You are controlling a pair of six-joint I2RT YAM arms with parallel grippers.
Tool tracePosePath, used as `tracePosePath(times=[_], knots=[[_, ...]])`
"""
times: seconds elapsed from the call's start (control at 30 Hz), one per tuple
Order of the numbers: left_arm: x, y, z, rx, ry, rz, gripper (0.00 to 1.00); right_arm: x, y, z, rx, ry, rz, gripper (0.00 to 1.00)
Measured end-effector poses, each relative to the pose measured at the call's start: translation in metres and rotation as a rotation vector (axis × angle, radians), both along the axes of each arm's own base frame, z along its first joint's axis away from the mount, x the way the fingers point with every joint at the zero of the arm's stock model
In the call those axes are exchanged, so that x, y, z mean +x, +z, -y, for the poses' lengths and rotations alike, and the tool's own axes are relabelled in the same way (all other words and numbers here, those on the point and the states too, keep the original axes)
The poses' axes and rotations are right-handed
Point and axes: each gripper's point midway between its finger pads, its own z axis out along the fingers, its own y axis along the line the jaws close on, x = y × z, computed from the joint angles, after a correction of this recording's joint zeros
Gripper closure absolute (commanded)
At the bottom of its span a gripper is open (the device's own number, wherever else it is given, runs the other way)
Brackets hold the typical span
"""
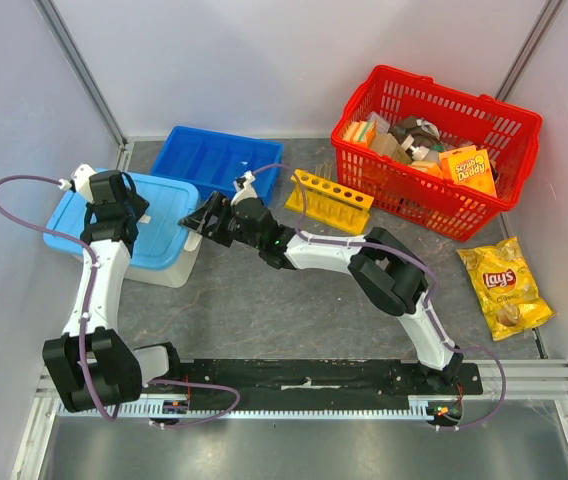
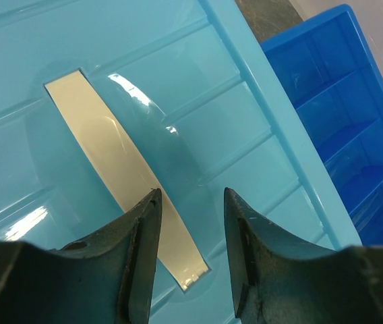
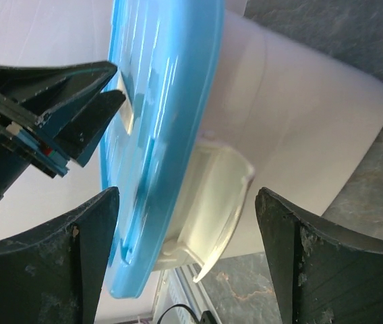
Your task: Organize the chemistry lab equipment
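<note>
Glossy light-blue plastic lid [image 2: 259,142], matt white plastic bin [image 3: 299,115], yellow plastic test-tube rack [image 1: 329,203]

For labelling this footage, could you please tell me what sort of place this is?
Probably a robot test cell, not a real lab: two arms bolted to a rail, plain panel walls, and mixed props: a red basket, chip bag, yellow test-tube rack.

A red plastic basket [image 1: 384,180] stands at the far right of the counter [image 1: 284,310], packed with boxes and an orange Scrub Daddy sponge pack [image 1: 469,170]. A yellow Lay's chip bag [image 1: 505,288] lies flat near it, on the near side.
</note>
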Motion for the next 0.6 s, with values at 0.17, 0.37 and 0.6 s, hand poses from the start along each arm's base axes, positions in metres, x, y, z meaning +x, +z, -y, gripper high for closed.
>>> tracePosePath(times=[0.17,0.37,0.6], knots=[[0.000,0.000,0.001,-0.002,-0.004,0.004,0.52,-0.017,0.001,-0.011,0.010,0.010,-0.012,0.13],[-0.001,0.000,0.002,-0.004,-0.009,0.019,0.52,-0.026,0.000,-0.019,-0.005,-0.005,-0.034,0.19],[-0.002,0.000,0.003,-0.005,-0.014,0.031,0.52,-0.023,-0.002,-0.021,-0.074,-0.059,-0.054,0.33]])
